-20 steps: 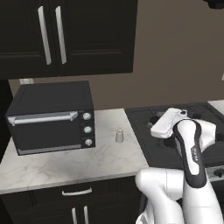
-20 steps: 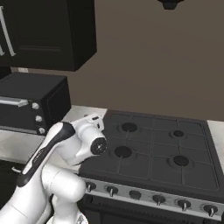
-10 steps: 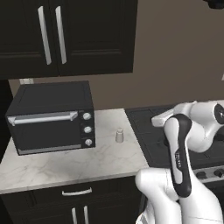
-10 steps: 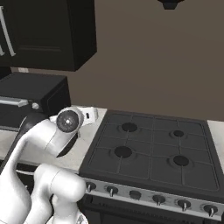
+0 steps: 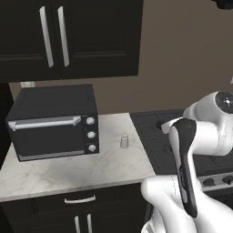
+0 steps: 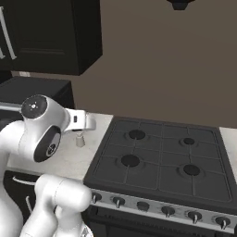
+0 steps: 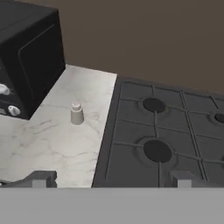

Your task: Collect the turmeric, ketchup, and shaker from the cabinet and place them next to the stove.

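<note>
My claw (image 7: 110, 178) is hanging with its jaws spread wide and nothing between them; the two dark fingertips (image 7: 40, 179) are rising at the bottom of the hand view, one over the marble countertop (image 7: 52, 148) and the other over the stove (image 7: 170, 131), so the gap between them is straddling the stove's left edge. I am using the stove as my landmark. The shaker (image 7: 77, 113) is standing upright on the countertop just to the left of the stove, well apart from my fingertips and not touching anything but the marble; from the left base view the shaker (image 5: 124, 140) is sitting between the stove (image 5: 154, 132) and the black toaster oven (image 5: 53, 120), nearer the oven's knob side, and from the right base view the shaker (image 6: 80, 140) is partly showing behind my white arm (image 6: 44, 129). The toaster oven is resting further left of the stove, at the far side of the countertop. Above and to the left of the stove, the cabinet (image 5: 68, 38) is hanging on the wall with both doors closed, their silver handles side by side. The stove's four burners are lying bare, with a row of knobs (image 6: 166, 210) along its front.
</note>
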Controlling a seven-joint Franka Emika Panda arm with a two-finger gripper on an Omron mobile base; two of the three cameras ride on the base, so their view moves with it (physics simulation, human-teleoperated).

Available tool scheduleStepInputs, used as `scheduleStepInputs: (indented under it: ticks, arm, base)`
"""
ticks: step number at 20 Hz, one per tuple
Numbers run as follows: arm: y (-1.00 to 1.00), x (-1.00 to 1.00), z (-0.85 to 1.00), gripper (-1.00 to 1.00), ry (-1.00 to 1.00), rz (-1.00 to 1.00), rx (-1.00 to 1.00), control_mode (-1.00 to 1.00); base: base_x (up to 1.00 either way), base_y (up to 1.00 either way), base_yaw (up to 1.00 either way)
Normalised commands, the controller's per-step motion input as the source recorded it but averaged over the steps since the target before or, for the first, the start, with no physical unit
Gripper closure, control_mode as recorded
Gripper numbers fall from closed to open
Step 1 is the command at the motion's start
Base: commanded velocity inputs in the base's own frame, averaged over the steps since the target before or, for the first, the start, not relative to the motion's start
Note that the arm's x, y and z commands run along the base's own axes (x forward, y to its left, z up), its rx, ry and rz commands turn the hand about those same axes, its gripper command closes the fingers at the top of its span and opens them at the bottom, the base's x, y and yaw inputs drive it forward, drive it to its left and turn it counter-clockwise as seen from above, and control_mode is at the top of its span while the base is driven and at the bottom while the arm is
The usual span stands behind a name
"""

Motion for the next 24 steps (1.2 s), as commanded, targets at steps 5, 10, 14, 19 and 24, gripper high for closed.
scheduleStepInputs:
  ticks: [5, 10, 14, 19, 24]
  arm:
    - [0.0, -0.89, -0.14, -1.0, 0.03, -0.2, -0.04, -1.0]
    - [0.05, -0.7, -0.06, -1.0, 0.0, -0.14, 0.0, -1.0]
    - [0.0, -0.03, 0.0, -1.0, 0.0, 0.0, 0.0, -1.0]
    - [0.0, -0.13, -0.01, -1.0, -0.01, 0.0, 0.0, -1.0]
    - [0.0, -0.22, -0.05, -1.0, -0.02, 0.0, 0.0, 1.0]
  base:
    - [0.0, 0.0, 0.0]
    - [0.0, 0.0, 0.0]
    - [0.0, 0.0, 0.0]
    - [0.0, 0.0, 0.0]
    - [-0.47, 0.03, 0.0]
